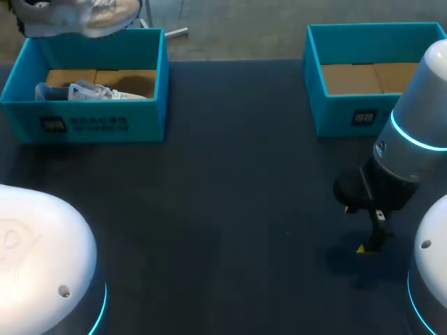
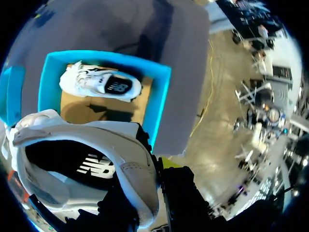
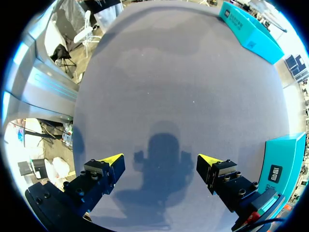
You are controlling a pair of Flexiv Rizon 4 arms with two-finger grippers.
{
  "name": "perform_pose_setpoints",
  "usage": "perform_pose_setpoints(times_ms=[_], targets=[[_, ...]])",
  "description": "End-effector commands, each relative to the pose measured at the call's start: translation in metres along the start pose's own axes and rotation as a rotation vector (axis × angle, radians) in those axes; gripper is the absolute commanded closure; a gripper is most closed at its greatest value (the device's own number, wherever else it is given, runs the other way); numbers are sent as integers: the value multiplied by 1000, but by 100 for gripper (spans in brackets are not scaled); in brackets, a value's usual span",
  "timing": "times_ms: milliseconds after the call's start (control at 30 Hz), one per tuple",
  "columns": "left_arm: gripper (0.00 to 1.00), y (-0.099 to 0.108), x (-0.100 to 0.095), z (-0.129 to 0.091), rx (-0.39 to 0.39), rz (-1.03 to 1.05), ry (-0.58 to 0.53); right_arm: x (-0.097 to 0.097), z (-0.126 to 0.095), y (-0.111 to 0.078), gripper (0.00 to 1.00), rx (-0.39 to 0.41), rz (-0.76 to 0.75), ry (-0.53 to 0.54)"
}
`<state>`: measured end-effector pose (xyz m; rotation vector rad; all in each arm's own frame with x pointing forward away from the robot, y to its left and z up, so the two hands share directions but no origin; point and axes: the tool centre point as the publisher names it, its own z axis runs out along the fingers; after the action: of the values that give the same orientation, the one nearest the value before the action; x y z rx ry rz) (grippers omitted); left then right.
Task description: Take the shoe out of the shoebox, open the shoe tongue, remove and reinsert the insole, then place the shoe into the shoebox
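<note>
White shoe (black insole, white logo) held above teal shoebox

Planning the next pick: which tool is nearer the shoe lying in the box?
Left. Left tool holds a second shoe above the boxed shoe; right tool is open over the table, far off.

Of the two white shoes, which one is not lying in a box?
The shoe gripped by the left hand, in the air above the box; the other shoe lies inside that box.
</note>
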<state>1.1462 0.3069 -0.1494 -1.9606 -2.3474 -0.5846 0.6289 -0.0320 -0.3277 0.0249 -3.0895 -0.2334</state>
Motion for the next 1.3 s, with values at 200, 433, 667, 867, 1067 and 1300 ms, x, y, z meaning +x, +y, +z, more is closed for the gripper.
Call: perform_pose_setpoints(times_ms=[200, 433, 667, 867, 1067, 1300], targets=[[100, 13, 6, 20, 6, 107, -54, 1, 1, 0, 0, 1, 0, -2], [100, -1, -3, 30, 40, 148, -43, 1, 1, 0, 0, 1, 0, -2], [100, -12, -2, 52, 48, 210, -12, 1, 1, 0, 0, 1, 0, -2], [100, -23, 1, 70, 50, 226, 0, 1, 1, 0, 0, 1, 0, -2], [100, -26, 2, 84, 85, 228, 4, 1, 1, 0, 0, 1, 0, -2], [100, -5, 0, 77, 85, 191, -15, 1, 1, 0, 0, 1, 0, -2]])
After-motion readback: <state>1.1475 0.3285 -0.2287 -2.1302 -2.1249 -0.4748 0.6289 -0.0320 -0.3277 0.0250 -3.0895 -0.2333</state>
